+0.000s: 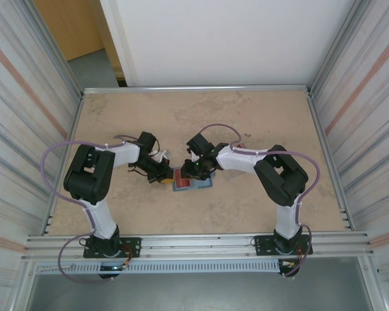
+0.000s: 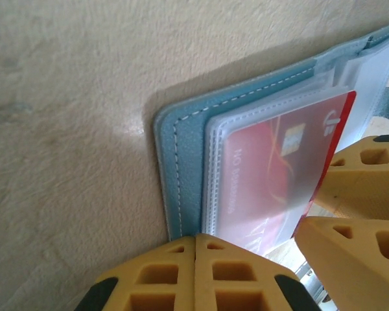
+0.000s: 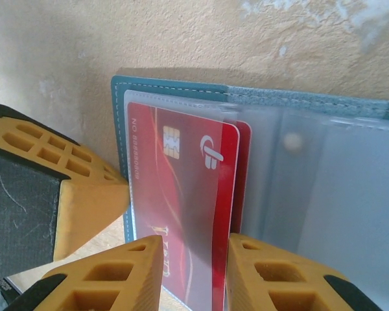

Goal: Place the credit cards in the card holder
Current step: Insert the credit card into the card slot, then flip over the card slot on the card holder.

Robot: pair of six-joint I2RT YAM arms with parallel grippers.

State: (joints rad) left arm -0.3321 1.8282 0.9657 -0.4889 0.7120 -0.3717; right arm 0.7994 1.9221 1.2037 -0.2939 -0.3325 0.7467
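Observation:
The teal card holder [image 1: 192, 182] lies open on the table between the two arms. My left gripper [image 2: 196, 238] is shut, nothing between its fingers, and its tips rest at the left edge of the holder's teal cover [image 2: 181, 162]. A red credit card [image 3: 181, 188] with a chip sits under a clear pocket sleeve, and a second red card [image 3: 244, 168] peeks out behind it. My right gripper [image 3: 194, 249] stands open just over the near end of the top card, one finger on each side of its right half. The same top card [image 2: 272, 175] appears in the left wrist view.
The left gripper's yellow finger [image 3: 84, 194] sits close to the holder's left edge. The right gripper's fingers [image 2: 369, 194] crowd the holder's other side. More clear pockets [image 3: 324, 188] lie to the right. Metal rails and side walls [image 1: 350, 194] bound the beige table [image 1: 246, 123].

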